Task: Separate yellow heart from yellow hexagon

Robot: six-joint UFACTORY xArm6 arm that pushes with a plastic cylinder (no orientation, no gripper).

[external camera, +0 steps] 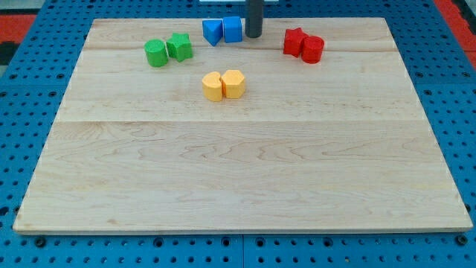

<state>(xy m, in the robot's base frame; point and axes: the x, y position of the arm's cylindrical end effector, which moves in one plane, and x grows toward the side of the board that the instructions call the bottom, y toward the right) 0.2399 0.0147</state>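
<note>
The yellow heart and the yellow hexagon sit side by side, touching, in the upper middle of the wooden board; the heart is on the view's left. My tip stands near the board's top edge, just right of the blue cube and above and right of the yellow pair, apart from them.
A blue triangle touches the blue cube's left side. A green cylinder and a green star-like block sit at upper left. Two red blocks sit at upper right. Blue pegboard surrounds the board.
</note>
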